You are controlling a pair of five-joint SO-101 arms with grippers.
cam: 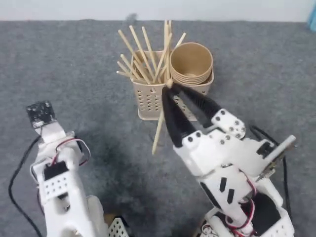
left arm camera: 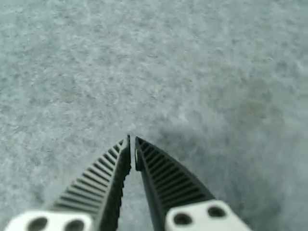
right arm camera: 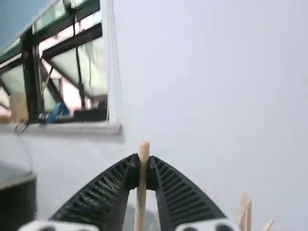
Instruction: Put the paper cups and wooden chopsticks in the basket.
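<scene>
1. Far left: left claw (left arm camera: 132, 142), jaws pressed together on nothing, poised over bare grey carpet (left arm camera: 144, 57), well apart from the basket.
2. Centre-left: basket (cam: 148, 101), upright on the carpet, with two compartments. Left compartment packed with a bundle of chopsticks (cam: 142, 59), tips splayed outward.
3. Centre: right claw (cam: 169, 89), clamped on the upper end of one chopstick (cam: 158, 132). Stick hanging tilted, lower end forward of the basket's front wall and outside it. Grip point high above the rim.
4. Centre-right: paper cups (cam: 191, 61), nested in one stack inside the right compartment, just beside the bundle.
5. Step in hand, as judged: delivery of the held chopstick into the left compartment.
6. Recommended: raise until the lower end clears the rim. Bring the stick nearer vertical. Aim for a gap among the splayed tips. Lower well in before letting go.
7. Risks: release from the present position likely to land the stick on the carpet. Possible snagging on the bundle or the cup rim.
</scene>
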